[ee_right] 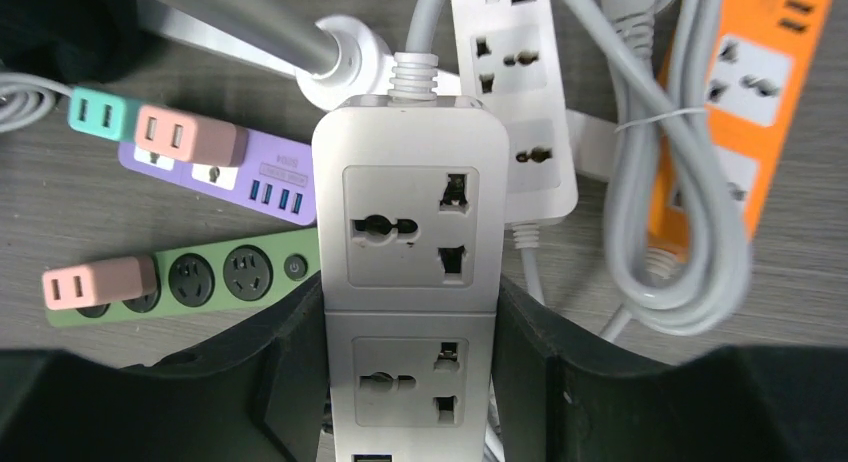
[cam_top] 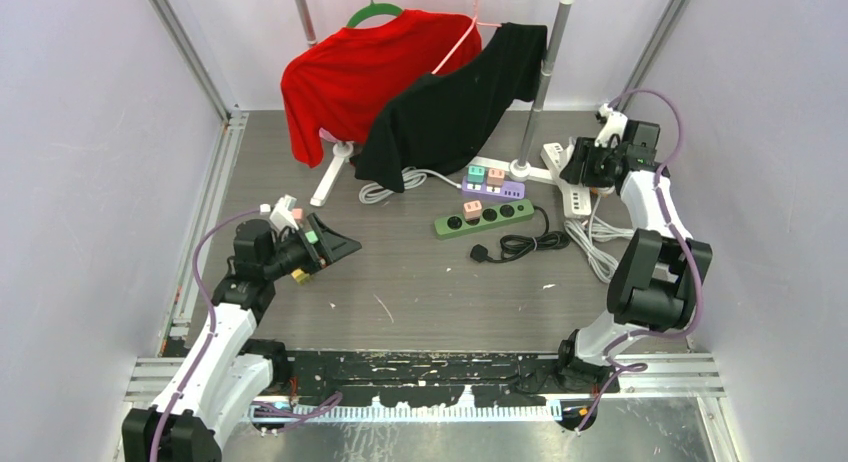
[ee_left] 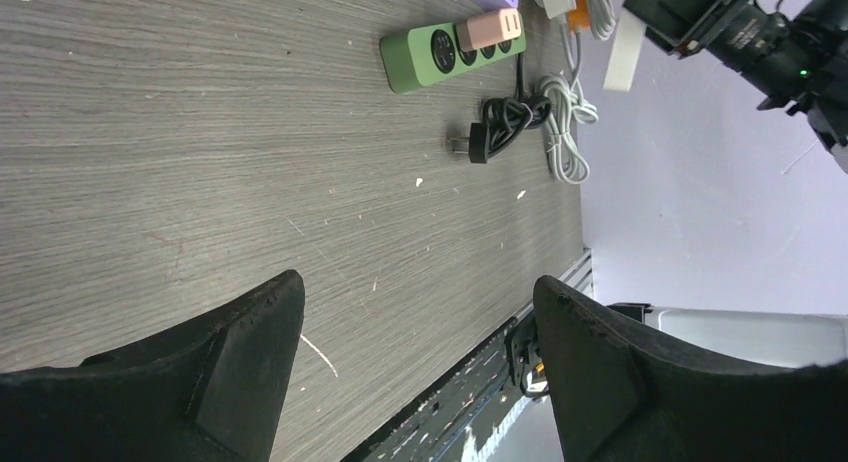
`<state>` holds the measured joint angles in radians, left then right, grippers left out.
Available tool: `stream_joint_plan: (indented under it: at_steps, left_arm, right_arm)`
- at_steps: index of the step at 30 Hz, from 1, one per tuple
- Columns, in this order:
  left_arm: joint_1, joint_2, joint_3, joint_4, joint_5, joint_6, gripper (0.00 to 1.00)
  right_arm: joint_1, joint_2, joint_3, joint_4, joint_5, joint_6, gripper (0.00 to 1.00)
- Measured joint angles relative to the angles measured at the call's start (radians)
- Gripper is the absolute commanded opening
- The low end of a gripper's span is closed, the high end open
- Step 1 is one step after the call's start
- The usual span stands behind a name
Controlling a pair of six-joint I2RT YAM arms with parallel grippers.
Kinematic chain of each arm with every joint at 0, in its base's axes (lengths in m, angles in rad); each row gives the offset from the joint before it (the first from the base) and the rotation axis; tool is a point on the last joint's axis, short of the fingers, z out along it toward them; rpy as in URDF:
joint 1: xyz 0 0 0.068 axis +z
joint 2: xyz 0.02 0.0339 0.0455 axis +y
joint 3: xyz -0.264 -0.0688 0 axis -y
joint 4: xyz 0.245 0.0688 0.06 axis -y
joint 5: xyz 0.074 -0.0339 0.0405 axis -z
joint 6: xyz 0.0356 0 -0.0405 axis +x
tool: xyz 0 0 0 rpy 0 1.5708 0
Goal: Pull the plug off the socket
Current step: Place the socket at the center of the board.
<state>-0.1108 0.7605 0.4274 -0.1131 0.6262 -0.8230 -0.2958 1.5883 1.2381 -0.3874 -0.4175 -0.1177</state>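
We begin with the grey tabletop [cam_top: 420, 292], whose far edge carries a clothes rack [cam_top: 545, 72] draped with a red shirt [cam_top: 370, 67] and a black shirt [cam_top: 450, 107]; toward the far right corner lies a cluster of power strips. The left end effector [ee_left: 418, 292] hovers near the left edge, fingers spread wide with nothing between them, well apart from every strip; the right end effector [ee_right: 410, 322] is by the right edge, its fingers pressed against both long sides of a white power strip [ee_right: 410, 222] whose visible sockets stand empty; that strip is lifted off the tabletop. Beside it lie a purple strip [ee_right: 250, 182] and, closer to the near edge, a green strip [ee_right: 230, 277]; the purple one carries a teal plug [ee_right: 100, 114] and a pink plug [ee_right: 190, 137], the green one a second pink plug [ee_right: 95, 282] at its end toward the left edge. We judge that none of these three has been pulled; what is left is to grip a seated plug and draw it straight out.
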Motion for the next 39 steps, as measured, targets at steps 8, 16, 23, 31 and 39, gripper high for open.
stream_joint_plan:
  at_steps: [8,16,23,31,39]
  left_arm:
    - [0.000,0.006,-0.021,0.019,0.005,-0.012,0.84]
    - [0.000,0.014,-0.026,0.027,0.007,-0.015,0.84]
    - [0.000,0.014,-0.026,0.034,0.008,-0.016,0.84]
    - [0.000,0.016,-0.026,0.035,0.010,-0.023,0.84]
    - [0.000,0.025,-0.026,0.059,0.019,-0.044,0.84]
  right_arm:
    - [0.004,0.103,-0.012,-0.003,0.011,0.000,0.44]
    - [0.002,0.124,-0.012,-0.019,0.012,-0.018,0.71]
    - [-0.002,0.064,-0.038,-0.040,0.026,-0.069,0.81]
    - [-0.013,-0.151,-0.102,-0.030,-0.090,-0.144,0.80]
    - [0.004,-0.264,-0.266,-0.046,-0.592,-0.394,0.86]
